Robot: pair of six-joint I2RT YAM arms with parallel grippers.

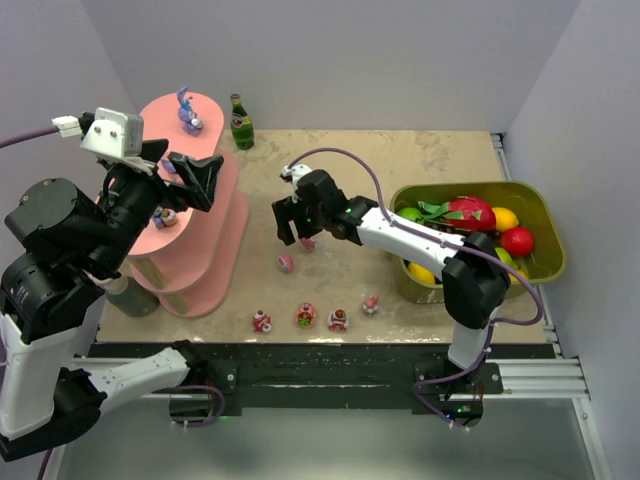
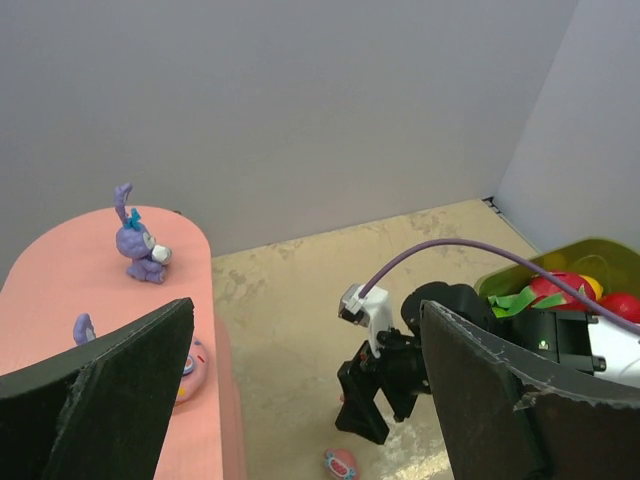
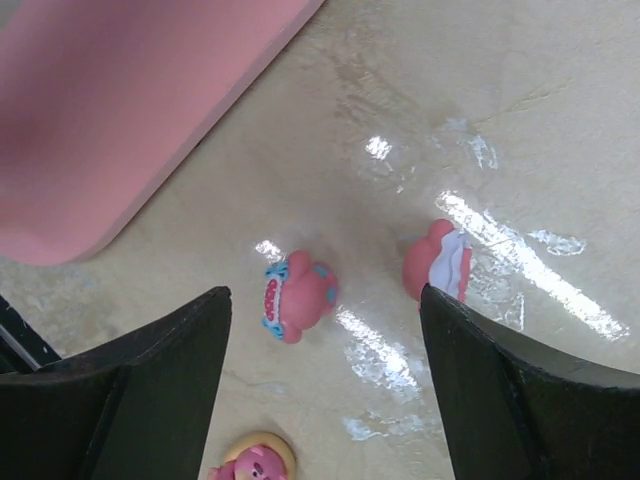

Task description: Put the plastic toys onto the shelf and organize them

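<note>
The tall salmon-pink plastic shelf [image 1: 215, 250], built of stacked long-oval tiers, stands at the left edge of the tan mottled surface [image 1: 420, 160]. A small purple bunny-eared plastic toy [image 2: 140, 245] stands upright on its top tier. A pink and purple plastic toy [image 1: 165, 217] sits on the same tier. The left fingers [image 2: 120, 390] hang above the shelf, spread wide with nothing between them.

The right fingers [image 3: 520, 400] hover low over the middle of the surface, near the shelf's right side, and are also spread wide and gripping nothing. In the gap between them the right wrist view shows two toys lying on the surface, apart from each other. One is a pink toy with a blue-trimmed face [image 3: 298, 295], lying on its side. The other is a pink and white toy [image 3: 437, 262].

Along the near edge three small red-and-pink toys stand in a row [image 1: 305, 316]. A fourth pink toy [image 1: 371, 303] lies just right of them and a little farther in.

A dark green bottle [image 1: 241, 122] stands at the far edge, just right of the shelf. An olive-green rectangular tub [image 1: 545, 235] at the right edge holds fake fruit, among them a red dragon fruit [image 1: 470, 213].
</note>
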